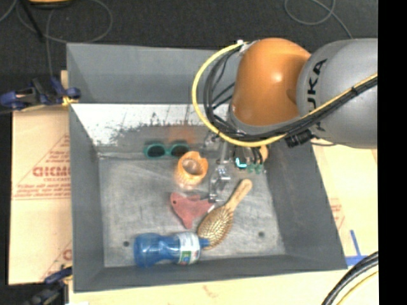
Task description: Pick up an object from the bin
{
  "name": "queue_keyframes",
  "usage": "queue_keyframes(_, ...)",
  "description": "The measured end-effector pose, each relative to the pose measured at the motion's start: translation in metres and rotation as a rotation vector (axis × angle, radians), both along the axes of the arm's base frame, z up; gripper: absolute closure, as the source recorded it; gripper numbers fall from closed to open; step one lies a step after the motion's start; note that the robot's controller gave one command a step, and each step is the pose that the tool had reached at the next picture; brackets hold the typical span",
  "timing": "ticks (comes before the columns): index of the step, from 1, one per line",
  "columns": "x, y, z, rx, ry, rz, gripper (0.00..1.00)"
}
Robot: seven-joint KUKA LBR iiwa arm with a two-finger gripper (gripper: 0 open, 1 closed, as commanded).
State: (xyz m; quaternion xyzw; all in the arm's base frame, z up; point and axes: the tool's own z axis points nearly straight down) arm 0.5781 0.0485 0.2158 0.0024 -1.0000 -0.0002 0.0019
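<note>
Tool [219, 178] hangs low mid-bin [127, 196], just right of the orange cup [192, 170] and touching or nearly touching the wooden hairbrush [222, 218] handle; wide or narrow, I cannot tell. Best to centre over one of them, clear of the red scrap [186, 210].

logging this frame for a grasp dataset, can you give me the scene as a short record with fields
container: grey metal bin
gripper: gripper low over the bin's middle
nearest things: orange cup beside it on the view's left; wooden hairbrush, handle slanting up past the gripper
other things: green sunglasses by the back wall; red flat piece under the cup's near side; blue bottle on its side at the front
held: cannot tell
</note>
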Motion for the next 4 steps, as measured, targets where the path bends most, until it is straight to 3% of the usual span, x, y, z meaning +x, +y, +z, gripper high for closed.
queue_keyframes(2, 0.002, 0.0, 0.001, 0.001, -0.013, 0.004, 0.0)
queue_keyframes(3, 0.008, 0.008, -0.038, 0.001, -0.006, 0.276, 1.0)
queue_keyframes(4, 0.008, 0.008, -0.038, 0.003, -0.006, 0.274, 0.0)
